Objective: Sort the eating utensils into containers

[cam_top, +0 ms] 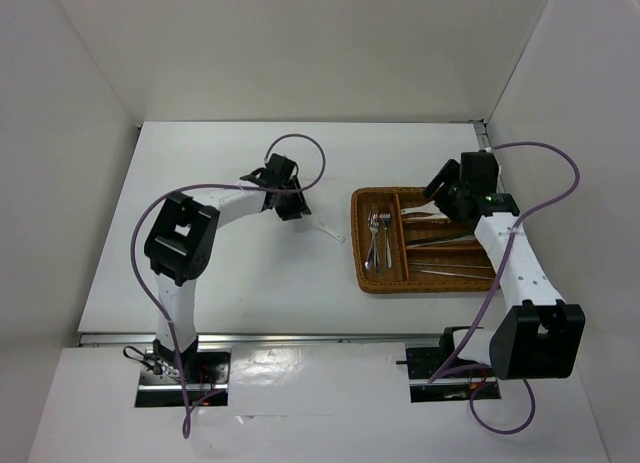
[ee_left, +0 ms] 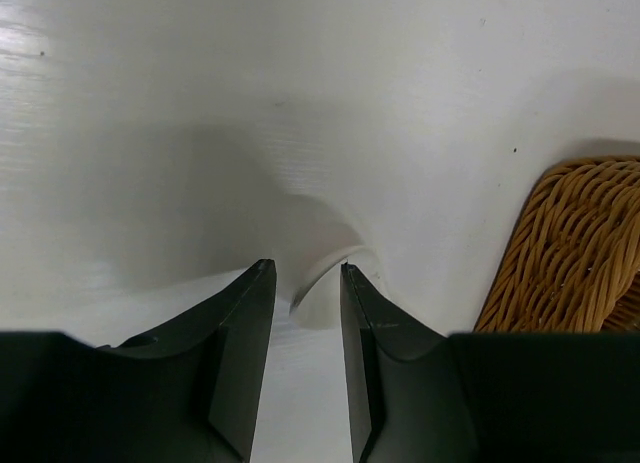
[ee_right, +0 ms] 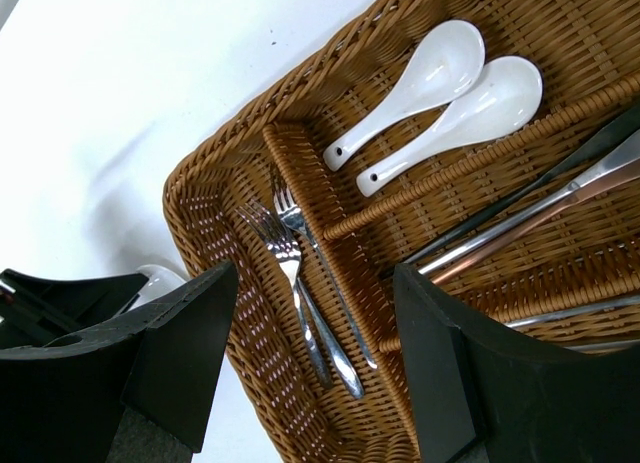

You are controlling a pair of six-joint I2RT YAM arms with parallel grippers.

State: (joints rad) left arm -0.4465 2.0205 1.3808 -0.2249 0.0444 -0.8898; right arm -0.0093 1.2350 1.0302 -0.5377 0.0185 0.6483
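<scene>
Between the parted left pincer (ee_left: 302,273), a white spoon (ee_left: 322,293) sits half hidden; right pincer (ee_right: 315,273) gapes above tray (ee_right: 330,58).

Wicker tray (ee_right: 215,163), centre to right of frame. Two white soup spoons (ee_right: 440,68) side by side, upper-right compartment. Forks (ee_right: 285,243), centre section. Slim metal pieces (ee_right: 540,208), right. Right gripper (ee_right: 312,283), lower frame, fingers spread wide.

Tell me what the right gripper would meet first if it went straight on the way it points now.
Most likely the forks lying in the wicker tray: the right gripper, open, frames them in its wrist view. Depth is unclear, so the woven divider beside them could come first.
</scene>
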